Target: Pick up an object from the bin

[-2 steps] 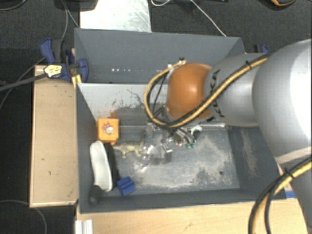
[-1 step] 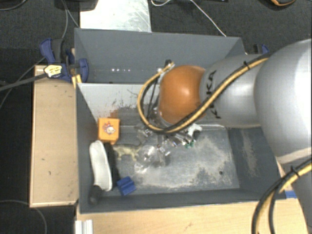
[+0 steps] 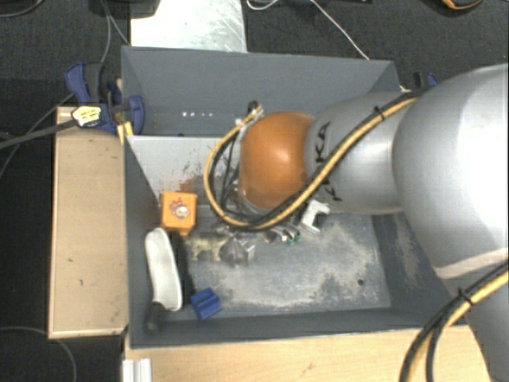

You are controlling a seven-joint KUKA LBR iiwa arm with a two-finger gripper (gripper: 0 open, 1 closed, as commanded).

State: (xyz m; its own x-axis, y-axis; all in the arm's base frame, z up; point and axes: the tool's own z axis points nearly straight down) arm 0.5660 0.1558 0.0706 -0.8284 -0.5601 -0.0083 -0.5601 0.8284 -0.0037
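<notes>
Scuffed grey metal bin [image 3: 350,277]; my claw [image 3: 233,250] hangs centre, whether clenched I cannot tell. Orange plastic block [image 3: 178,212] at its ten o'clock looks light, rigid: pinch flat sides.

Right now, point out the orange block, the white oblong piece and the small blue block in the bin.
orange block [image 3: 178,211]: camera view, on its top face.
white oblong piece [image 3: 163,270]: camera view, on its middle.
small blue block [image 3: 205,302]: camera view, on its top.
</notes>
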